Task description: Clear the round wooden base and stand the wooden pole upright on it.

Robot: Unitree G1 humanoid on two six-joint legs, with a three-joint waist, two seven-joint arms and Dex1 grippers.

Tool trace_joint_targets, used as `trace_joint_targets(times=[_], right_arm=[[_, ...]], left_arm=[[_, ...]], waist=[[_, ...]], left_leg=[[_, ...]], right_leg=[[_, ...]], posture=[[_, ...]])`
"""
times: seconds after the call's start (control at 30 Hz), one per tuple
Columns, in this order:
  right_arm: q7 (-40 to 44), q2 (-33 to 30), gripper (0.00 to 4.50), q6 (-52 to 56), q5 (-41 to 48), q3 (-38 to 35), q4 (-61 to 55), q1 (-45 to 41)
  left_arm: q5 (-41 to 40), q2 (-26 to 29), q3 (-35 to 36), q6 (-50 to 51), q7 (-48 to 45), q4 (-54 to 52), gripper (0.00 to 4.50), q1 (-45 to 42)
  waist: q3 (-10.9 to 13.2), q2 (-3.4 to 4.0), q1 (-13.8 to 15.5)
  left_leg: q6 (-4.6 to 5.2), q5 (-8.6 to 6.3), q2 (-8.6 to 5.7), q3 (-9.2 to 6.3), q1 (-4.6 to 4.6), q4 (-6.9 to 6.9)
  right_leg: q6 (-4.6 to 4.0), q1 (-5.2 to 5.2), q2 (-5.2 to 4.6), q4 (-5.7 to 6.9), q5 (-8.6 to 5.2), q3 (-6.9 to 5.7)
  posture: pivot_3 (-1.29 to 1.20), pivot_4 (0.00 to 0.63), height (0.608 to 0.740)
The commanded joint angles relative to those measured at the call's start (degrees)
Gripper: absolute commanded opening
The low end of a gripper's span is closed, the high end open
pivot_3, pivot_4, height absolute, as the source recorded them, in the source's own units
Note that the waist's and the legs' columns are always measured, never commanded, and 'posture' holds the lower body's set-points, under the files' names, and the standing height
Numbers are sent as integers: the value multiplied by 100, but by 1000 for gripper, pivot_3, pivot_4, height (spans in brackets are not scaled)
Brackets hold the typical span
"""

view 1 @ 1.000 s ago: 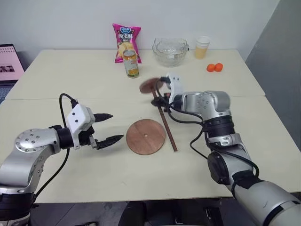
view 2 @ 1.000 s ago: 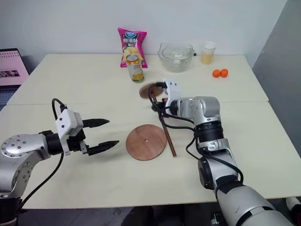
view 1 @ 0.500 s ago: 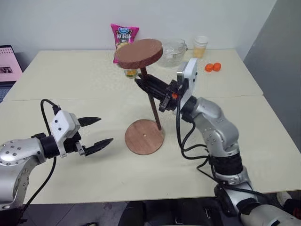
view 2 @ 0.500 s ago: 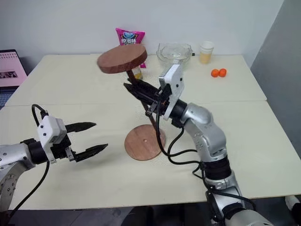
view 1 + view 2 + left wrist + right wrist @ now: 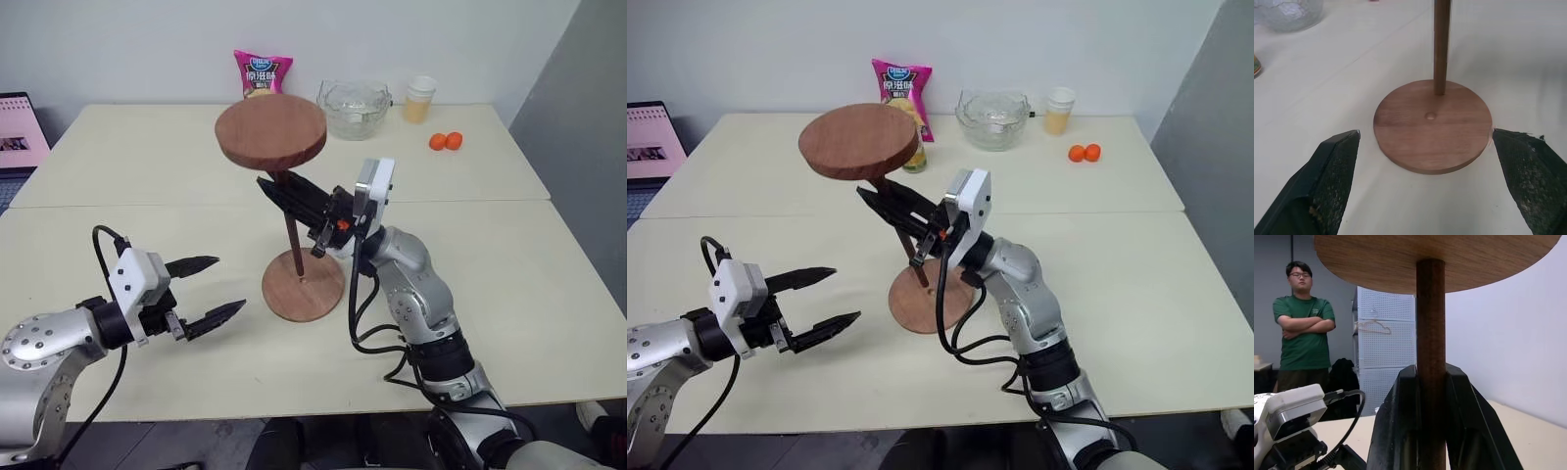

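1. The round wooden base [image 5: 303,285] lay bare on the table [image 5: 549,274], so clearing looked done.
2. The right gripper [image 5: 290,203] was clamped on the wooden pole [image 5: 291,235], disc end up, its foot just above the base, near the centre hole [image 5: 1430,116]; seating and release remained.
3. The left gripper [image 5: 211,291] stood wide open and empty beside the base.
4. The foot was not yet seated.

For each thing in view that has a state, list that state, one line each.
Thin dark wooden pole: near upright, disc end up, lower tip just above the base, near the centre hole.
Round reddish-brown wooden base: flat on the table, nothing else on it.
Right gripper: jaws shut on the pole.
Left gripper: jaws open, holding nothing.
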Motion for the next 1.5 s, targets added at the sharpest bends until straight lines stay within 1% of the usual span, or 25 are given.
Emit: trace_joint_targets(times=[0.03,0.27,0.57,0.9,1.23,1.4,1.5], right_arm=[[85,127,245,-596,-135,67,243,30],[89,215,245,-1167,-312,65,852,-6],[139,167,245,-1461,-414,5,1216,-4],[53,230,245,-1499,-452,-41,1364,-10],[143,176,245,-1557,-535,80,1370,170],[161,146,245,-1569,-559,127,1380,222],[172,122,245,-1530,-545,172,1313,281]], left_arm=[[-122,61,-124,-15,-131,-288,4500,59],[-148,132,-175,83,-194,-244,4500,74],[-125,120,-268,87,-217,-246,4500,-10],[-111,255,-335,142,-299,-212,4500,-43],[-82,225,-322,56,-264,-142,4500,5],[-76,226,-327,40,-262,-113,4500,-17],[-67,228,-332,30,-260,-98,4500,-24]], waist=[[0,0,0],[0,-1,0],[0,-1,1],[-1,-1,1],[-1,-1,1],[-1,-1,1],[0,0,1]], left_leg=[[0,0,0,0,2,0],[0,0,0,-1,12,0],[0,0,0,-3,15,0],[0,0,0,-3,18,0],[0,0,0,-4,25,0],[1,-1,0,-5,43,0],[2,-2,0,-5,70,-6]], right_leg=[[0,2,0,0,0,0],[0,12,1,0,0,-1],[0,19,1,-2,0,-2],[0,22,1,-2,0,-2],[0,30,1,-3,0,-2],[0,49,2,-5,0,-3],[0,76,2,-10,-1,-2]], posture=[[0,150,740],[0,150,740],[0,150,740],[0,150,740],[0,150,740],[0,150,740],[0,150,740]])
